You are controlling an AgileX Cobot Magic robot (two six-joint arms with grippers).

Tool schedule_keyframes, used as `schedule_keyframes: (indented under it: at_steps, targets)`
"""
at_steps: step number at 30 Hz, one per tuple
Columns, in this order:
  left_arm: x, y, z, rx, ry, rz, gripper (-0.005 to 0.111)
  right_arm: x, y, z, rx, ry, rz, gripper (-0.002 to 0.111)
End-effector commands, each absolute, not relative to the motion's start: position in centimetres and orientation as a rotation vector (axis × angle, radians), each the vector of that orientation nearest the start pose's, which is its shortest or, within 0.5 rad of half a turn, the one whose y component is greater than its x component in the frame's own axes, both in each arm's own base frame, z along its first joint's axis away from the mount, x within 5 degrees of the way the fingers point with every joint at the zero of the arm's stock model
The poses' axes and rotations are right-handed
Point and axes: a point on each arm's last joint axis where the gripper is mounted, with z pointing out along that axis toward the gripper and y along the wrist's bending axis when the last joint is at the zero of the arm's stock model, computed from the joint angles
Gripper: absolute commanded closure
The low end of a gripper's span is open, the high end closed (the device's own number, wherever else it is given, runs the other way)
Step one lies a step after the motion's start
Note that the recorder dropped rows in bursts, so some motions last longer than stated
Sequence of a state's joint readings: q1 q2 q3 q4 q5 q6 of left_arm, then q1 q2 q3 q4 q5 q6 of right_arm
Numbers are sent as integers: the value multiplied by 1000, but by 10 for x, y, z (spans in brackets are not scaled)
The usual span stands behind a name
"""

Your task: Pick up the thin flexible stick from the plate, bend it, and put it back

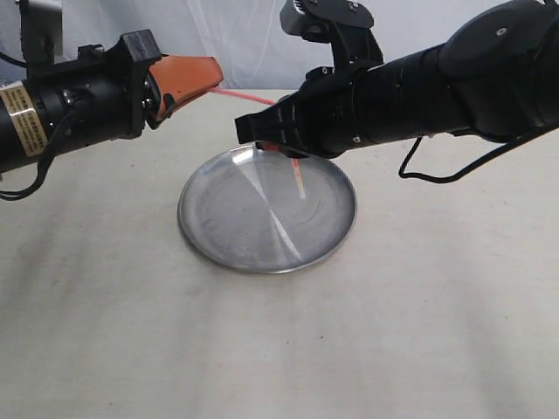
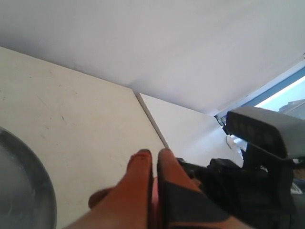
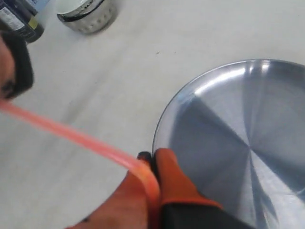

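Observation:
The thin red-orange stick (image 1: 244, 96) hangs in the air above the far edge of the silver plate (image 1: 227, 229), held at one end and partway along. My left gripper (image 1: 212, 80) is shut on its left end, and my right gripper (image 1: 262, 147) is shut on it partway along. In the right wrist view the stick (image 3: 71, 135) runs out from between the orange fingers (image 3: 169, 176) and curves sharply where it enters them, beside the plate's rim (image 3: 164, 121). In the left wrist view the fingers (image 2: 143, 176) are pressed together with a pink sliver of stick between them. Nothing lies on the plate.
A pale cloth-covered table (image 1: 419, 314) carries the plate. In the right wrist view a small white bowl (image 3: 88, 14) and a dark bottle (image 3: 19, 21) stand beyond the stick. A white backdrop (image 1: 236, 35) hangs behind the table.

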State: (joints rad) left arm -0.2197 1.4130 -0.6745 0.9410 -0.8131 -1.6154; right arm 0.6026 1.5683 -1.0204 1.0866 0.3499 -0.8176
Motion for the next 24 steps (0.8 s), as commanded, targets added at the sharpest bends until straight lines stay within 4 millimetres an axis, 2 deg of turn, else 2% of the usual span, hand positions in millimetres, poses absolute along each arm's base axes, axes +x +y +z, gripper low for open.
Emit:
schedule_keyframes:
  at_steps: [1, 6, 24]
  targets:
    - [251, -131, 257, 60, 1921, -1275, 107, 272, 214, 276, -421, 2166, 831, 109]
    - [248, -140, 255, 72, 1941, -1242, 107, 274, 213, 277, -367, 2161, 838, 109]
    - [249, -140, 255, 70, 1934, -1233, 107, 275, 213, 278, -308, 2160, 862, 109]
